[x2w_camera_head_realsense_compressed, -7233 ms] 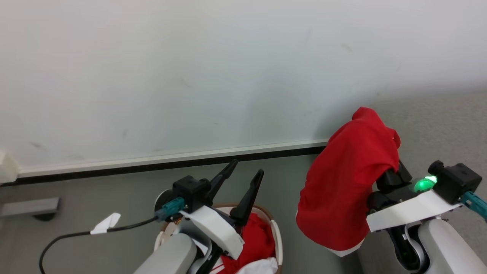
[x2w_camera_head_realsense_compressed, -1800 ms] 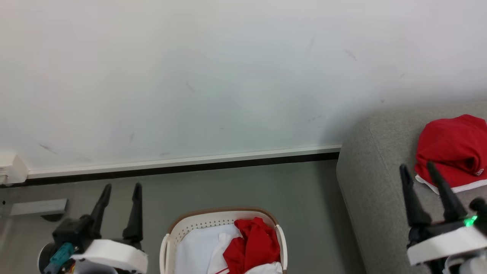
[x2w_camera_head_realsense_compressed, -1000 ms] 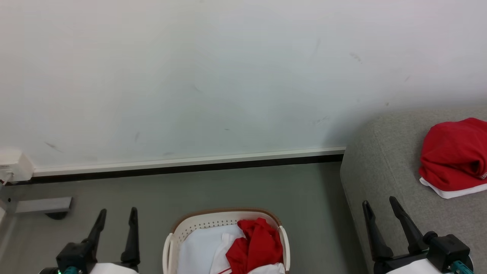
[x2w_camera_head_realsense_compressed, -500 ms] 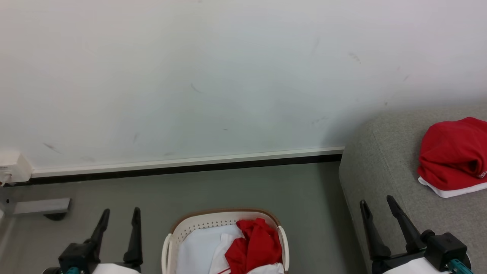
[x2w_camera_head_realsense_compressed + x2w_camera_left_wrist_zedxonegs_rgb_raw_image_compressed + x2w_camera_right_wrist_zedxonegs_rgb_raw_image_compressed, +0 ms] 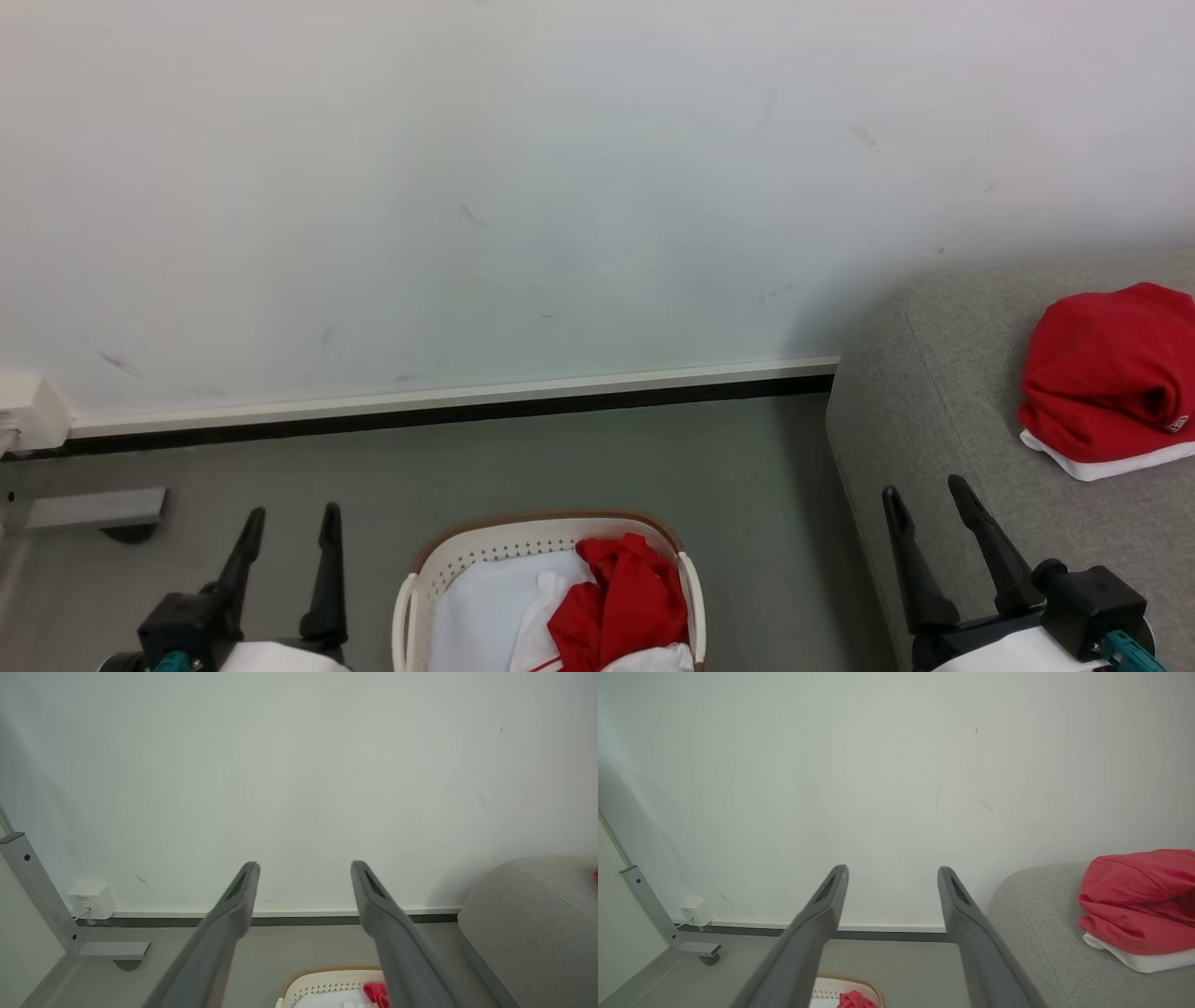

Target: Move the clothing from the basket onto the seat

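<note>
Dropped from right gripper (image 5: 920, 485), crumpled red clothing (image 5: 1102, 373) lies beyond it on woven grey seat (image 5: 934, 420) | left gripper (image 5: 292, 510) and right gripper: fingers spread, empty | rounded perforated basket (image 5: 504, 541) between them

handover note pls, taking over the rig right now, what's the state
Left gripper: open, empty, low beside the cream perforated plastic basket with brown rim.
Right gripper: open, empty, near the end of the grey woven-fabric sofa.
Done: one red garment with white trim lies on the sofa.
To do: crumpled red and white clothing in the basket, on its plain white liner; move it to the sofa.
</note>
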